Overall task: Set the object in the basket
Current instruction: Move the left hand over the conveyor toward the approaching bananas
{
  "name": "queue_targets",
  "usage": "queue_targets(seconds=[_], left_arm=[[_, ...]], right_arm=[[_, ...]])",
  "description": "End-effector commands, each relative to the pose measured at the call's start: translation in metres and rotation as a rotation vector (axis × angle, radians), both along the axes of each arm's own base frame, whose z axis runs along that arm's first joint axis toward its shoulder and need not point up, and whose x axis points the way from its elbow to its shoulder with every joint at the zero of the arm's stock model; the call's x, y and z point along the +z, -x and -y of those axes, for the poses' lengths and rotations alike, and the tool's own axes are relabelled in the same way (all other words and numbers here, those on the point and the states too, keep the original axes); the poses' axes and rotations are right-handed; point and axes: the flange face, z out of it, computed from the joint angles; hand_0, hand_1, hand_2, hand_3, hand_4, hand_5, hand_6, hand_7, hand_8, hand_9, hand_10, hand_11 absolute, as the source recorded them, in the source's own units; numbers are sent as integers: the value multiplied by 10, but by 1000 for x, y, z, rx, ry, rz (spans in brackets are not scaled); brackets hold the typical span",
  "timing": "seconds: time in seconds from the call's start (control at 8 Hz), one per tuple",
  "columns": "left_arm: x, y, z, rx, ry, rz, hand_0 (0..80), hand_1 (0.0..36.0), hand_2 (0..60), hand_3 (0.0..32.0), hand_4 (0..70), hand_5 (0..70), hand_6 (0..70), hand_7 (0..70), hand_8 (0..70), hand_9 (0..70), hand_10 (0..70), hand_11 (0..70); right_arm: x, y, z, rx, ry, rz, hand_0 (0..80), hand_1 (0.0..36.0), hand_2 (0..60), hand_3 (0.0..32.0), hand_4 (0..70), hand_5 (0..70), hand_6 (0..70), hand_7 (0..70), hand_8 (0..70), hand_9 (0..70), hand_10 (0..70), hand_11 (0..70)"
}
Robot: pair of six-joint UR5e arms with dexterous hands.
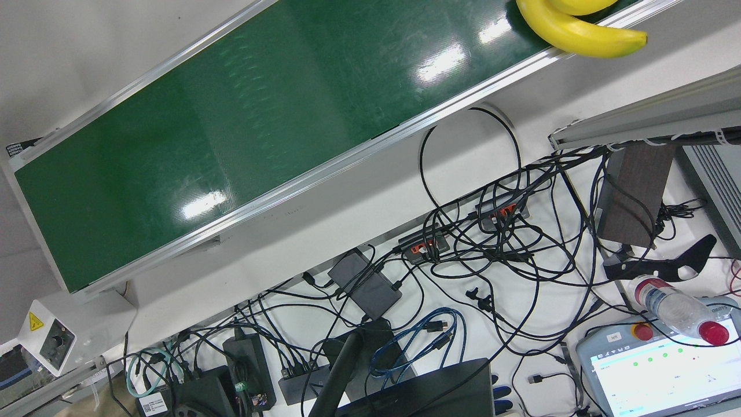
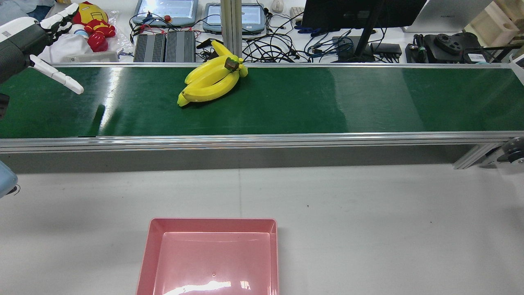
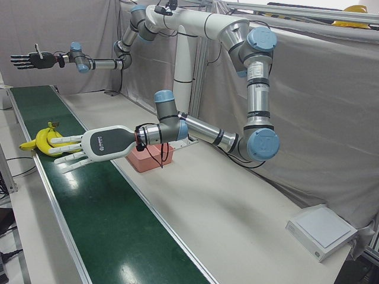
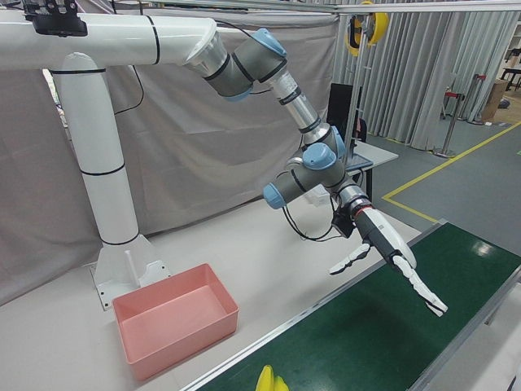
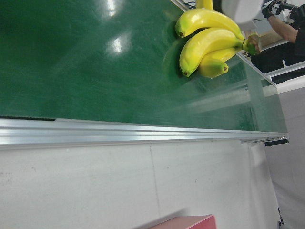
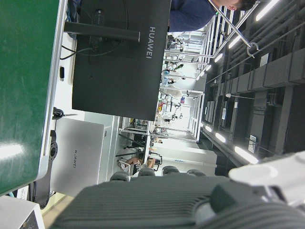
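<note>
The task object is a bunch of yellow bananas (image 2: 208,80). It lies on the green conveyor belt (image 2: 286,102), close to the belt's far rail in the rear view, with the brown stem end pointing toward that rail. The front view shows only the tips of the bunch (image 1: 573,32), which overhang the aluminium edge of the belt.

The pink basket (image 2: 213,223) stands on the grey desk (image 2: 368,213) on the robot's side of the belt, well apart from the bananas and roughly in line with them. It holds nothing.

The left robot hand (image 2: 28,45) hovers above the belt at the robot's left end. It is released, with fingers spread and nothing held. In the left-front view this robot hand (image 3: 89,148) is stretched out level over the belt, with its fingertips directed toward the bananas (image 3: 44,139) and short of them. In the right-front view the same robot hand (image 4: 391,257) slopes down toward the belt surface, clear of it. The left hand view looks along the belt at the bananas (image 5: 209,43).

The right robot hand (image 3: 26,60) is raised high beyond the far end of the belt, well apart from the bananas and the basket (image 3: 151,160). Its fingers are spread and it grasps nothing. The right hand view faces a dark monitor (image 6: 119,52) standing behind the belt.
</note>
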Motion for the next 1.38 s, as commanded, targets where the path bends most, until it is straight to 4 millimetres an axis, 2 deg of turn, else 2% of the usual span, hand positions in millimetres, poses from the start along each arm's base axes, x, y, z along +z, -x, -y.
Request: queue_targets(seconds=[0.0, 0.12, 0.25, 0.38, 0.62, 0.88, 1.25], left_arm=[[2, -3, -3, 3, 17, 44, 664, 156, 0, 74, 58, 14, 0, 8, 37, 54, 0, 7], [3, -3, -3, 3, 26, 49, 670, 157, 0, 68, 61, 18, 0, 9, 35, 53, 0, 7], [3, -2, -4, 1, 38, 70, 706, 163, 0, 82, 58, 21, 0, 6, 33, 49, 0, 8], [-5, -3, -3, -2, 39, 99, 698, 163, 0, 76, 57, 24, 0, 7, 34, 49, 0, 5], [-8, -2, -1, -20, 43, 104, 673, 160, 0, 62, 65, 28, 0, 9, 37, 50, 0, 5], [-6, -1, -1, -23, 47, 106, 647, 157, 0, 64, 61, 22, 0, 8, 37, 51, 0, 6], [-6, -3, -2, -22, 48, 105, 648, 157, 0, 62, 62, 23, 0, 9, 38, 52, 0, 3]], right_arm=[[0, 0, 0, 0, 0, -1, 0, 0, 0, 0, 0, 0, 0, 0, 0, 0, 0, 0], [0, 0, 0, 0, 0, -1, 0, 0, 0, 0, 0, 0, 0, 0, 0, 0, 0, 0], [0, 0, 0, 0, 0, -1, 0, 0, 0, 0, 0, 0, 0, 0, 0, 0, 0, 0], [-1, 0, 0, 0, -2, 1, 0, 0, 0, 0, 0, 0, 0, 0, 0, 0, 0, 0], [0, 0, 0, 0, 0, 1, 0, 0, 0, 0, 0, 0, 0, 0, 0, 0, 0, 0], [0, 0, 0, 0, 0, -1, 0, 0, 0, 0, 0, 0, 0, 0, 0, 0, 0, 0], [0, 0, 0, 0, 0, 1, 0, 0, 0, 0, 0, 0, 0, 0, 0, 0, 0, 0]])
